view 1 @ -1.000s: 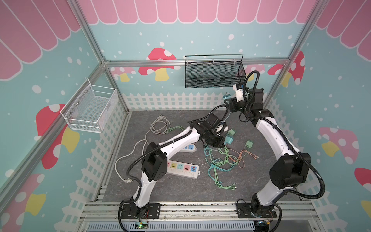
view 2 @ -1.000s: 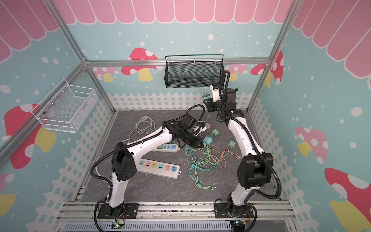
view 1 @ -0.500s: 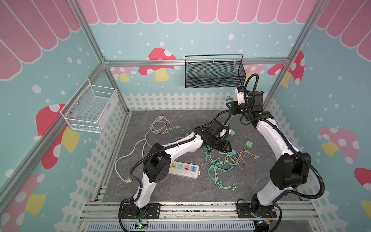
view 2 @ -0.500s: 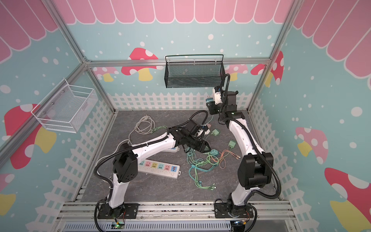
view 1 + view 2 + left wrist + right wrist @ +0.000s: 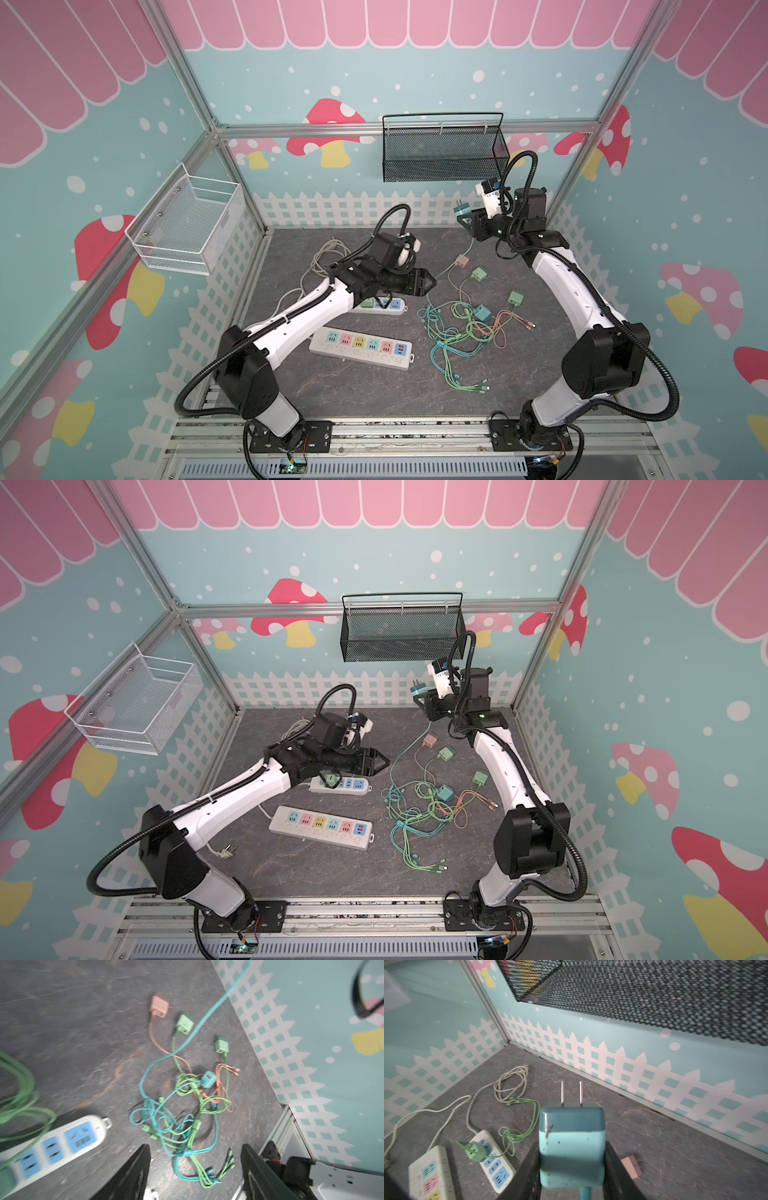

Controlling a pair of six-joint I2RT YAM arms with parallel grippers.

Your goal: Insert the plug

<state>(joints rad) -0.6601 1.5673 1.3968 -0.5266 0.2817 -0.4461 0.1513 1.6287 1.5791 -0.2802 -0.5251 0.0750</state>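
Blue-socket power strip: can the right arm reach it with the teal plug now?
Probably not cleanly: the right gripper holds the teal plug up by the back wall, while the left arm hangs over the blue-socket power strip, crowding it.

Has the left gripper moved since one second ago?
Yes. The left gripper has drawn back from the cable tangle toward the small power strip.

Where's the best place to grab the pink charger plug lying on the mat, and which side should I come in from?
Grip the pink charger plug by its boxy body, with the jaws across its two side faces, coming straight down from above. It lies flat on the mat, apart from the green plug, and its cord leaves from one end, so both sides are free. Its prongs are not visible.
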